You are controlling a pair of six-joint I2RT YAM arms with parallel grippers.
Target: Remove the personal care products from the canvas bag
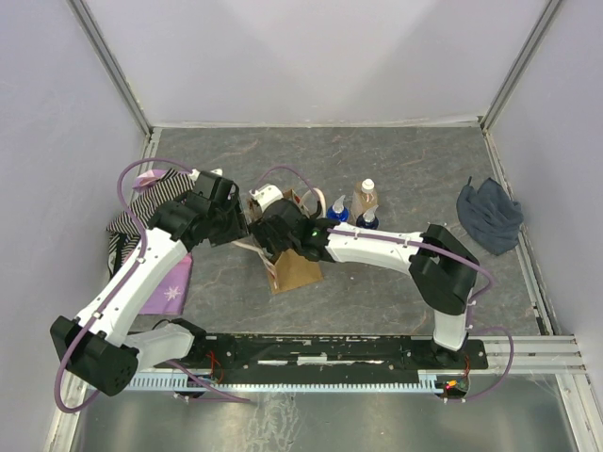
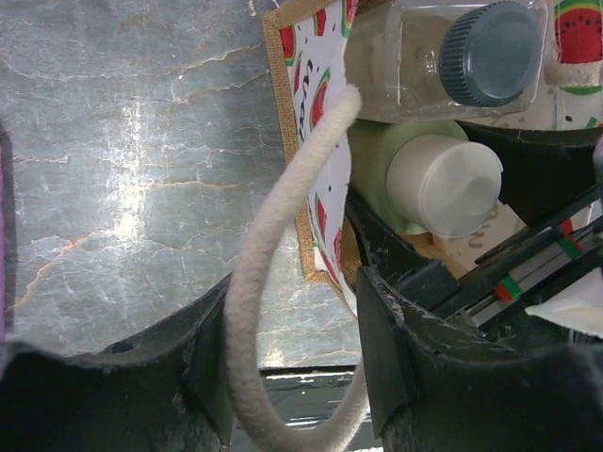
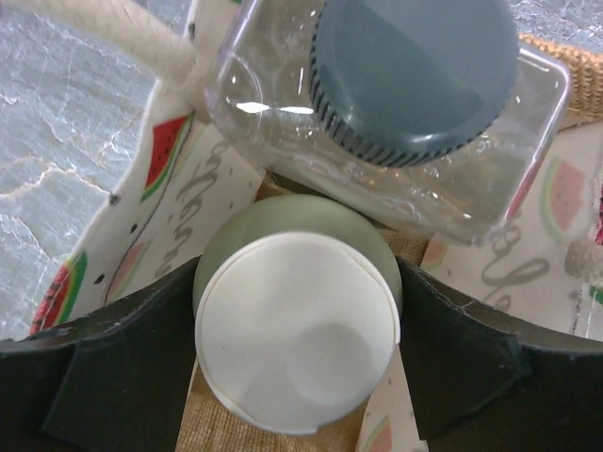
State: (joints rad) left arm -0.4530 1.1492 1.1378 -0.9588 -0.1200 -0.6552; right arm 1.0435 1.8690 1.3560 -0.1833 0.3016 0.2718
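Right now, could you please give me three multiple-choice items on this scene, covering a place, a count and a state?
1. Where is the clear square bottle?
A. on the cloth
B. in the canvas bag
C. beside the amber bottle

2. How many bottles stand outside the bag?
A. one
B. five
C. three

3. What is the right pincer doing?
A. gripping the cream bottle
B. holding a cloth
C. hanging open over bare table

B: the clear square bottle sits inside the canvas bag.
C: the amber bottle and two blue bottles stand there.
A: the right pincer flanks the cream bottle.
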